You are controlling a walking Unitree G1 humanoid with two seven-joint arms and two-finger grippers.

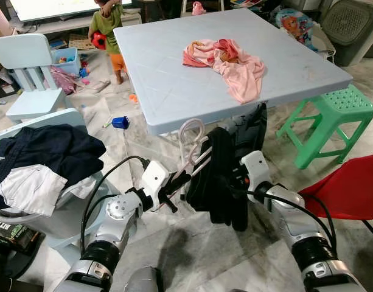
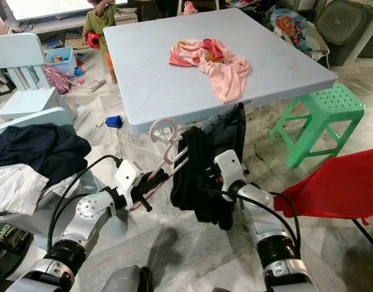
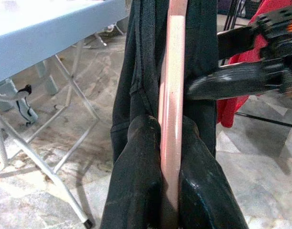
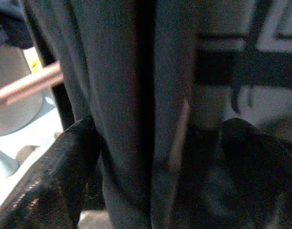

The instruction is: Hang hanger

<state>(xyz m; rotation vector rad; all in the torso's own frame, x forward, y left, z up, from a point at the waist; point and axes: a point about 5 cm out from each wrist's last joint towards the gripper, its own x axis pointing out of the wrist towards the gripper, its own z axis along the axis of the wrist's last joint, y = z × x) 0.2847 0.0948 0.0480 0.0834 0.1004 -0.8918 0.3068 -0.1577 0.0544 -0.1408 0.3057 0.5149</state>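
Here, a large pale blue table [image 1: 174, 79] fills the middle of the scene, and a pink cloth [image 1: 232, 64] lies crumpled near the middle of its top. A green stool [image 1: 332, 118] stands beside the table's right edge, and a red chair [image 1: 350, 188] is nearer to the robot on the right. On the left, a pile of dark and white clothes [image 1: 40, 164] rests on a light blue seat, and a small blue chair [image 1: 28, 67] stands further back. A person in a green top [image 1: 107, 27] stands by the far left corner of the table.

The pink hanger [image 1: 192, 149] is in front of the table's near edge, carrying a dark garment [image 1: 223, 176]. Its hook rises just in front of that edge and does not seem to catch on anything. The left gripper [image 1: 174, 185] holds the hanger's bar tightly between its fingers [image 3: 141, 181], as the left wrist view shows. The right gripper [image 1: 238, 182] is against the garment; in the right wrist view its fingers [image 4: 65, 167] stand apart on both sides of the cloth and a thin pink bar, not visibly pressing.

I judge that the garment is already on the hanger, but the hanging itself is not yet done. No rail is clearly visible. At the lower left edge some letters show, perhaps "BITTE", but I cannot read them surely.
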